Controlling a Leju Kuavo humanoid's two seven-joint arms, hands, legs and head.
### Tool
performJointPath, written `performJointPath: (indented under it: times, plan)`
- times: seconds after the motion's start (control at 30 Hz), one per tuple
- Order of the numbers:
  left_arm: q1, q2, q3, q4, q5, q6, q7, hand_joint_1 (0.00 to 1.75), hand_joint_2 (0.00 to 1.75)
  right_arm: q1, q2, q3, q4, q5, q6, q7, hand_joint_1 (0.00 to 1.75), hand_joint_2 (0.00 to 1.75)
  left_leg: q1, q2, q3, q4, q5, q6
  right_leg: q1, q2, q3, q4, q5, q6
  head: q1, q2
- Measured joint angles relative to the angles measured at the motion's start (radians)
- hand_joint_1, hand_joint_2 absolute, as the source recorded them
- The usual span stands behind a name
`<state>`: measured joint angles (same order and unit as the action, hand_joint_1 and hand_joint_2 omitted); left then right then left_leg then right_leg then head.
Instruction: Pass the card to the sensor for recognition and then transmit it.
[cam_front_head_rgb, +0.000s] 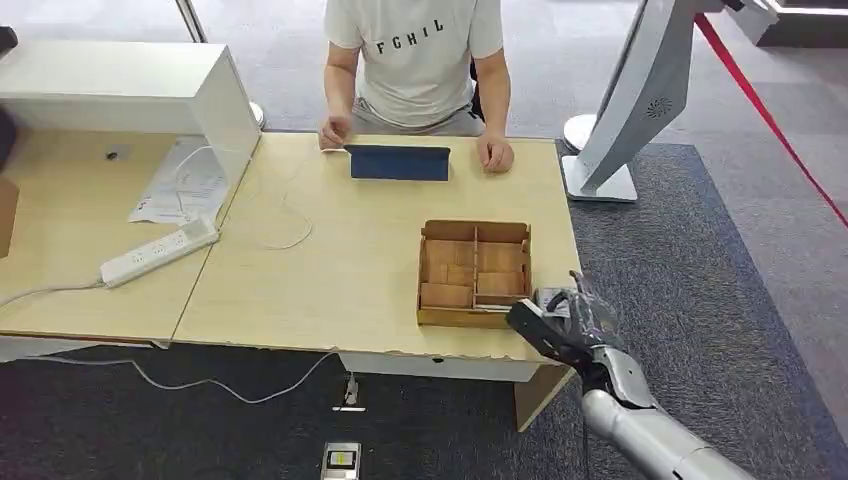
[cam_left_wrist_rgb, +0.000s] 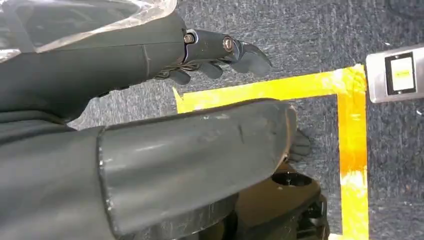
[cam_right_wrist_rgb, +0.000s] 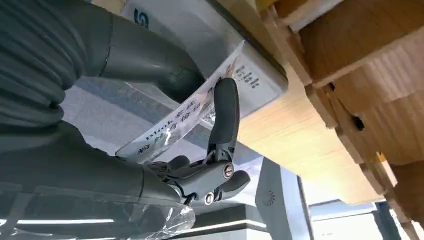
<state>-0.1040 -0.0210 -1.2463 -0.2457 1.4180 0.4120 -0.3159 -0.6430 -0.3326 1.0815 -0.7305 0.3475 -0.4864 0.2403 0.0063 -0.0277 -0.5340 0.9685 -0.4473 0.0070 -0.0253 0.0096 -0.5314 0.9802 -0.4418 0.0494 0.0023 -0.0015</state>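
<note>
We're mid-scan: right hand (cam_right_wrist_rgb: 200, 165) fingers (cam_right_wrist_rgb: 225, 115) pinching card (cam_right_wrist_rgb: 185, 122) against sensor (cam_right_wrist_rgb: 250, 75), left hand (cam_left_wrist_rgb: 220, 55) curled empty; next, hand card over to person (cam_front_head_rgb: 420, 60).

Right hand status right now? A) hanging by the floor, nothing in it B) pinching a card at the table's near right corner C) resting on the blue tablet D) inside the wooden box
B: the right wrist view shows the right hand pinching the card, and the head view puts it at the table corner beside the wooden box.
</note>
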Motion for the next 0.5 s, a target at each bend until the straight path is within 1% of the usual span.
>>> performJointPath:
  times: [0.27, 0.4, 0.5]
  plan:
    - [0.002, 0.000, 0.004, 0.000, 0.011, 0.000, -0.003, 0.00, 0.00, -0.059, 0.000, 0.022, 0.033, -0.017, -0.001, 0.014, 1.75, 1.75, 0.000, 0.000, 0.000, 0.000, 0.000, 0.000, 0.000, 0.000, 0.000, 0.000, 0.000, 0.000, 0.000, 0.000]
    - [0.002, 0.000, 0.007, 0.000, 0.006, -0.013, -0.003, 0.00, 0.00, -0.061, 0.000, 0.032, 0.049, -0.028, -0.001, 0.000, 1.75, 1.75, 0.000, 0.000, 0.000, 0.000, 0.000, 0.000, 0.000, 0.000, 0.000, 0.000, 0.000, 0.000, 0.000, 0.000]
    - [0.002, 0.000, 0.007, 0.000, 0.003, -0.016, -0.003, 0.00, 0.00, -0.060, 0.000, 0.035, 0.058, -0.053, -0.014, -0.023, 1.75, 1.75, 0.000, 0.000, 0.000, 0.000, 0.000, 0.000, 0.000, 0.000, 0.000, 0.000, 0.000, 0.000, 0.000, 0.000]
